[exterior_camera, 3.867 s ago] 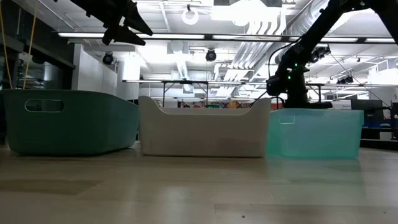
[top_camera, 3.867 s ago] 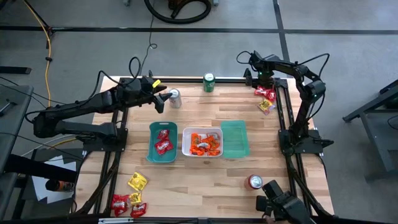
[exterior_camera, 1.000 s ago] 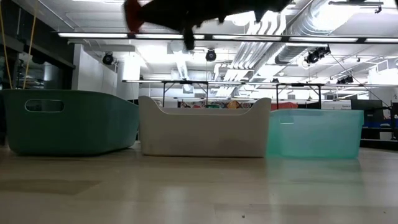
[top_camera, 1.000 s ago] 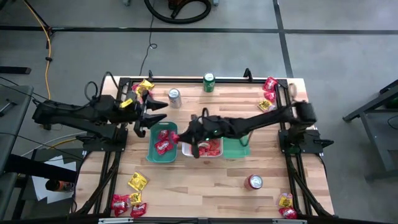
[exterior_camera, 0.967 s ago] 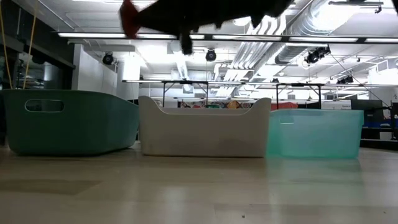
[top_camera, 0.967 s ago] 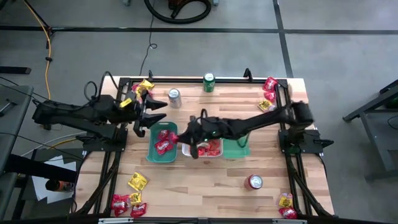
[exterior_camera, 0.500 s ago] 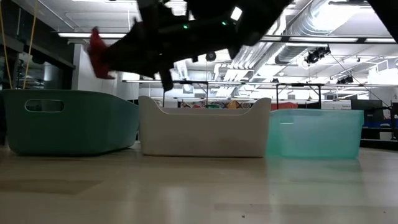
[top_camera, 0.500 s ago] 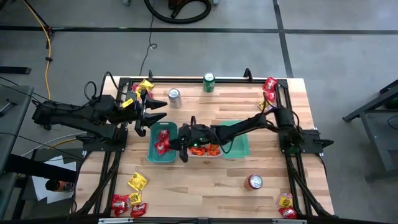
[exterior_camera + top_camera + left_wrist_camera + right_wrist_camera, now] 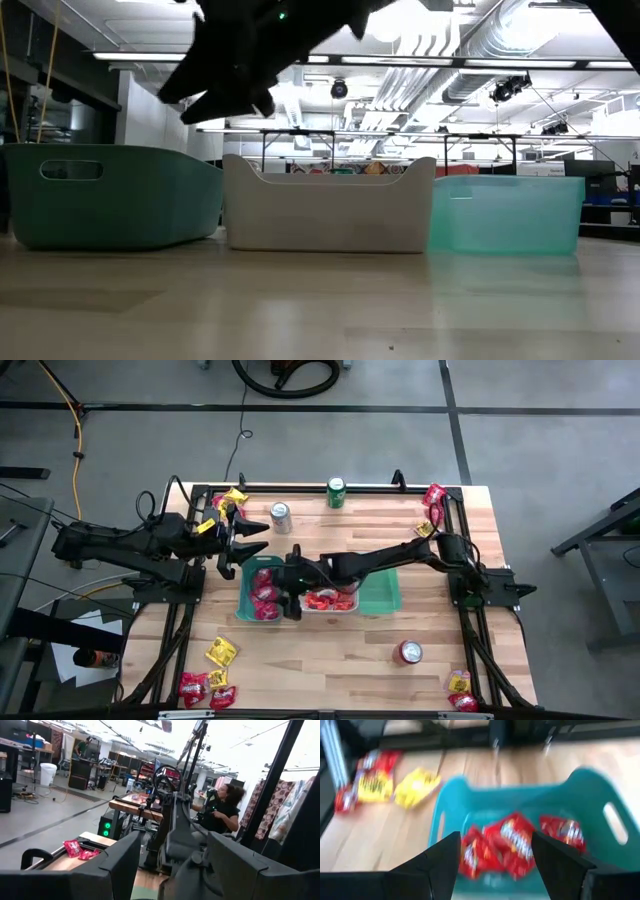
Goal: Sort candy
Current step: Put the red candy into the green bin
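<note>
**Right gripper open above the dark teal tray of red candy**

While the left arm waits at the table's left edge, the right arm reaches across the wooden table [image 9: 330,645] from the right side. The right gripper [image 9: 290,592] hangs over the dark teal tray [image 9: 244,600], at the side that touches the white tray [image 9: 300,603]. Its fingers [image 9: 432,862] are spread apart and hold nothing. Directly beneath them, in the right wrist view, red candy packets [image 9: 515,842] lie loose in a heap on the tray floor.

Three trays stand in a row at the table's middle: dark teal, then white, then a light teal tray [image 9: 385,588]. Orange and red candy [image 9: 325,600] lies in the white tray, partly hidden by the arm.

The left gripper [image 9: 240,540] hovers just beyond the dark teal tray's far left corner, its jaws wide apart and empty. Yellow and red packets [image 9: 232,498] lie at the far left corner of the table. More packets [image 9: 432,500] lie at the far right corner, a cluster [image 9: 205,678] at the near left corner, and a few [image 9: 460,688] at the near right corner.

A silver can [image 9: 281,516] and a green can [image 9: 337,492] stand upright near the far edge. A red can [image 9: 410,652] stands near the front right.

A person [image 9: 220,810] shows in the room beyond, in the left wrist view.
</note>
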Controlling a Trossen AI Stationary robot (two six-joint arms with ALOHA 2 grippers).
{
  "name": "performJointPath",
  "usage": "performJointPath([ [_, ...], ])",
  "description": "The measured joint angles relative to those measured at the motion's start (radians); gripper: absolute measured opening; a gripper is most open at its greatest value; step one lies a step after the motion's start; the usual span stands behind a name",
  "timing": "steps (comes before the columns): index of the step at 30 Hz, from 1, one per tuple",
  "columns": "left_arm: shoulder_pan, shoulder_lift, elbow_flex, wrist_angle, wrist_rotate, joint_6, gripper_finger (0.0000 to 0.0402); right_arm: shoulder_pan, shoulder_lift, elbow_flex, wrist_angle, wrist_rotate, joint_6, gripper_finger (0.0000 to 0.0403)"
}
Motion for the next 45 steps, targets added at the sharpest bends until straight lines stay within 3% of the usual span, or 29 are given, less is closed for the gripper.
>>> performJointPath([
  [7,0.003,0.0,0.0,-0.029,0.0,0.0,0.0216,-0.004,-0.041,0.157,-0.484,-0.033,-0.19,0.0238],
  [13,0.004,0.0,-0.001,-0.052,-0.004,0.0,0.0216,-0.024,-0.206,0.034,-0.688,-0.024,-0.181,0.0238],
  [20,0.004,0.0,-0.001,-0.078,-0.065,0.0,0.0216,-0.011,-0.546,-0.374,-0.574,0.042,0.029,0.0238],
  [25,0.004,0.0,-0.001,-0.118,-0.071,-0.057,0.0216,0.038,-0.791,-0.632,-0.302,0.151,0.268,0.0238],
  [29,0.003,0.015,0.0,-0.133,-0.055,-0.139,0.0216,0.066,-0.902,-0.773,-0.074,0.234,0.395,0.0238],
  [32,-0.017,0.058,0.061,-0.281,0.018,-0.192,0.0213,0.072,-0.934,-0.83,0.023,0.278,0.423,0.0238],
  [39,-0.206,0.275,0.344,-0.922,0.158,-0.27,0.0207,0.072,-0.913,-0.851,0.039,0.29,0.399,0.0238],
  [42,-0.335,0.364,0.4,-1.084,0.196,-0.298,0.0206,0.07,-0.905,-0.852,0.043,0.291,0.39,0.0238],
  [45,-0.472,0.426,0.397,-1.137,0.226,-0.354,0.0206,0.07,-0.903,-0.852,0.035,0.292,0.391,0.0238],
])
